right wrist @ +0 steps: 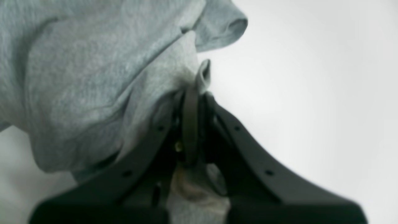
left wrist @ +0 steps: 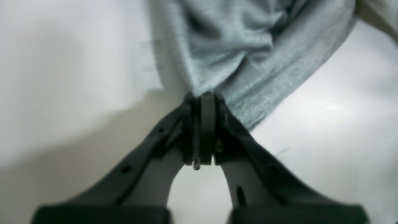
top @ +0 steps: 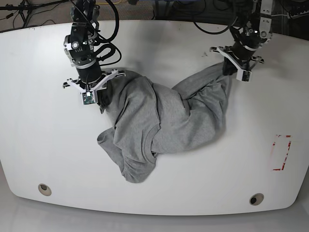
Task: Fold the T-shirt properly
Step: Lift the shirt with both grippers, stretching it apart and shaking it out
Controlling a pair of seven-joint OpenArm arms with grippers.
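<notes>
The heather-grey T-shirt (top: 164, 121) lies crumpled in a heap on the white table (top: 38, 145), a loose flap towards the front. My left gripper (top: 231, 67), at the right of the base view, is shut on the shirt's far right corner. In the left wrist view its fingertips (left wrist: 203, 96) pinch a hemmed edge of the cloth (left wrist: 248, 46). At the left of the base view, my right gripper (top: 102, 94) is shut on the shirt's left end. The right wrist view shows grey cloth (right wrist: 93, 77) bunched and clamped in that gripper (right wrist: 196, 93). No lettering shows.
A red-outlined rectangle (top: 281, 152) is marked on the table at the right. Two round holes (top: 44, 189) (top: 256, 198) sit near the front edge. Cables (top: 212, 26) trail over the back edge behind both arms.
</notes>
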